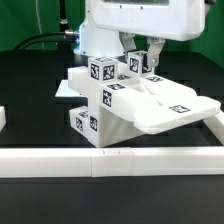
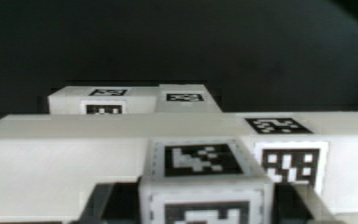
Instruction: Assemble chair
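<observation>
The partly built chair (image 1: 125, 105) lies in the middle of the table, made of chunky white parts with black-and-white tags. Its flat panel (image 1: 180, 105) reaches toward the exterior view's right, and tagged blocks (image 1: 82, 122) are stacked at its left. My gripper (image 1: 141, 58) hangs over the top of the assembly, shut on a small white tagged part (image 1: 136, 64). In the wrist view that tagged part (image 2: 202, 170) sits between my dark fingers (image 2: 115, 202), just above the broad white panel (image 2: 69, 150). A further white block (image 2: 140, 98) with two tags lies beyond the panel.
A long plain white rail (image 1: 110, 161) runs along the front of the table. Another white piece (image 1: 3, 118) shows at the exterior view's left edge. The white robot body (image 1: 140, 20) stands behind the assembly, against a green background.
</observation>
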### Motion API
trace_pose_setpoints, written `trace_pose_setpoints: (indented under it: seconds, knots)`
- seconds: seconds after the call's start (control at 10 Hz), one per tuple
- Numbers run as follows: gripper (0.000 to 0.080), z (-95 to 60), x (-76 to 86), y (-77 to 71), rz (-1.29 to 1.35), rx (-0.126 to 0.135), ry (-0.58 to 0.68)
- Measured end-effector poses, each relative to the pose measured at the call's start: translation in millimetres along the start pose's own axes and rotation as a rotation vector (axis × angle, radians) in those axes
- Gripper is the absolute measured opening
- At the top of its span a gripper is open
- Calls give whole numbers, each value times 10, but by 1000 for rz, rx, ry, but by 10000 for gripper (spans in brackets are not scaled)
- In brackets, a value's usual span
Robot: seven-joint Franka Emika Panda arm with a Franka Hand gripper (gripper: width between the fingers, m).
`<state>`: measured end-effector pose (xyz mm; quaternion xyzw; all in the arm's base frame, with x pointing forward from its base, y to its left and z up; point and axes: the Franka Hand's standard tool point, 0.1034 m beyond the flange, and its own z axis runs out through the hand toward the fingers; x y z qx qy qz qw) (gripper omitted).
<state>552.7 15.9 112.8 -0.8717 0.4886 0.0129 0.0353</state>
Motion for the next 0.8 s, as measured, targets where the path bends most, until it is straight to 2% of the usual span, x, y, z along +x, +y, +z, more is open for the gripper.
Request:
trace_pose_setpoints:
  seconds: [0.2,0.4,0.5,0.8]
  knots:
    - [285,1,7,8,-1,-2,-3]
    - [599,-45,-3,-31,-2,-7,-18]
    - [634,-50,-38,-53,4,-10,-24]
    - [649,-41,-69,-72,13,-12,-24]
